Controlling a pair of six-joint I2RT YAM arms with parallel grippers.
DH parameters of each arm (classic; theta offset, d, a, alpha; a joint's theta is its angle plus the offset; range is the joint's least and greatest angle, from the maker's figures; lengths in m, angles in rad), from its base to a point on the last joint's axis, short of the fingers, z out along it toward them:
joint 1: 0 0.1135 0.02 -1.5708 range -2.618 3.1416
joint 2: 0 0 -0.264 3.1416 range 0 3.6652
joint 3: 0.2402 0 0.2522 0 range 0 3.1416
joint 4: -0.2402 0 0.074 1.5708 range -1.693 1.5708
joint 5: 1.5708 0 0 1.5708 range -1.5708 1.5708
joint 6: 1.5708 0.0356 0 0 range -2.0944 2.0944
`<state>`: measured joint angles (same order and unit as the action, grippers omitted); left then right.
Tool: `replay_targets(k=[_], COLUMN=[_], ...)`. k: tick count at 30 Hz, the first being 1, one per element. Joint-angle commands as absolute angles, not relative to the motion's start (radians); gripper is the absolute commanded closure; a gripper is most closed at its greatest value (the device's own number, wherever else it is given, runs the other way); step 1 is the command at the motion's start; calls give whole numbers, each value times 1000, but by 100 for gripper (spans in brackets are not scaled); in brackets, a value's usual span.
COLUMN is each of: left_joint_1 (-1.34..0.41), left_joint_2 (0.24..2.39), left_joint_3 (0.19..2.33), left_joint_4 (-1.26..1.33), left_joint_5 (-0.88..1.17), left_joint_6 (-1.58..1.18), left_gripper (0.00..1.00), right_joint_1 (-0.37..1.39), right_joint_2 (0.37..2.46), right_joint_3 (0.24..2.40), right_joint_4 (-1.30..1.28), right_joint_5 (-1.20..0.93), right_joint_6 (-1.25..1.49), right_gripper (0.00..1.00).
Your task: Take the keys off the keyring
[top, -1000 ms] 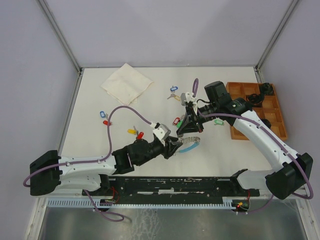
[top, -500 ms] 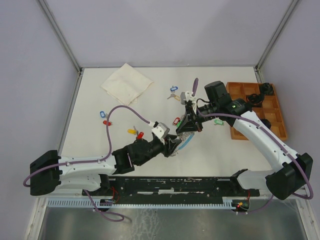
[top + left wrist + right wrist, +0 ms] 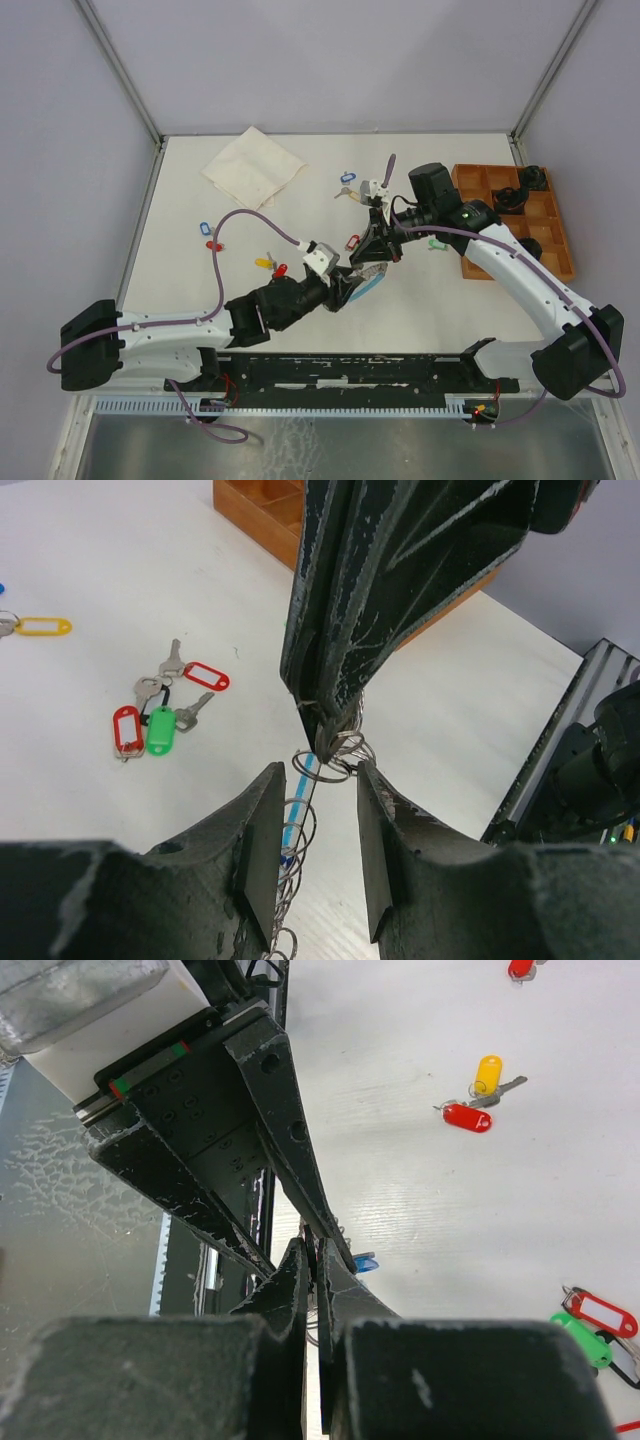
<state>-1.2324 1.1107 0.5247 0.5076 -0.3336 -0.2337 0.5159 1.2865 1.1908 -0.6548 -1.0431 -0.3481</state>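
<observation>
White table (image 3: 200, 290), grey walls. Keyring (image 3: 372, 286) sits just toward 6 o'clock of table centre, between both claws. Left claw (image 3: 318, 785): fingers apart, straddling the beaded chain, with a gap showing on one side. Right claw (image 3: 323, 742): pinched together on the keyring's end wire loops, coming in from 12 o'clock in the left wrist view. Loose tagged keys (image 3: 160, 717) lie at 9 o'clock of the claws there. Cloth (image 3: 253, 167) at 11 o'clock, wooden tray (image 3: 560, 255) at 3 o'clock.

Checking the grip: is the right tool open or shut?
Shut: the right tool has its fingers pressed together, pinching the keyring at their tips.
</observation>
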Motion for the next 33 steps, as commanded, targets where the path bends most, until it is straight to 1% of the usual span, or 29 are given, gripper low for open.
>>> replay_targets(k=[1,22,29,33], left_joint_1=[-1240,-1247,-1247,-1247], left_joint_2=[1120,1111,1113,1116], left_joint_3=[587,617,623,625], left_joint_4=[513,376,368,394], left_joint_5=[-405,-487,-499,-467], left_joint_6=[-251,-267,-257,-242], left_gripper=[59,64,65,65], right_joint_1=[513,513,513,513], right_joint_2=[1252,1249,1249,1251], right_joint_3=[1193,1185,1184,1184], right_joint_4=[-587,-555,-554,-552], right_joint_5=[-1049,-968,-972,-974], right_joint_6=[-303,-258,-257,-256], right_gripper=[99,99,99,99])
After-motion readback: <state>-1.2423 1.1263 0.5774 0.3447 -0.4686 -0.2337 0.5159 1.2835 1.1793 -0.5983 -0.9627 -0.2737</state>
